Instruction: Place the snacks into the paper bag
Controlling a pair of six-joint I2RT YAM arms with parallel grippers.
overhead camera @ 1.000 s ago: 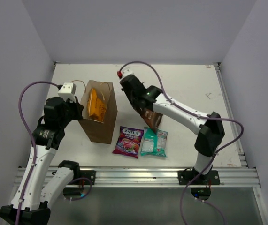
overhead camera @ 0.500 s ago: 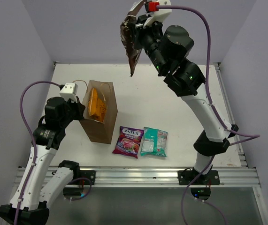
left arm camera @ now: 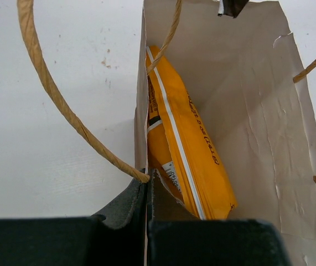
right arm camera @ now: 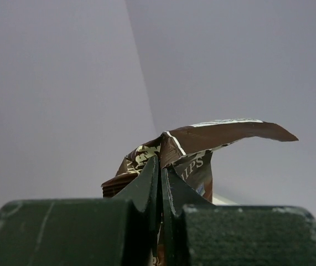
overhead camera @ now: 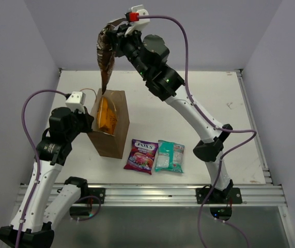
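Chip bag (overhead camera: 105, 59) hangs from raised tool (overhead camera: 115, 35) (right).

top external: high at near edge, looking down over whole table (overhead camera: 224, 88) | left wrist: close, looking into paper bag (left arm camera: 246, 111), shared with top | right wrist: close, facing wall (right arm camera: 63, 83), shares dark brown chip bag (right arm camera: 213, 133) with top

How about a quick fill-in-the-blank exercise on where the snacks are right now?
The right gripper holds the dark brown chip bag above the ___.
The orange chip bag sits ___ the paper bag.
The ___ candy bag lies beside the teal-white packet on the table.
Missing words: paper bag; inside; purple.
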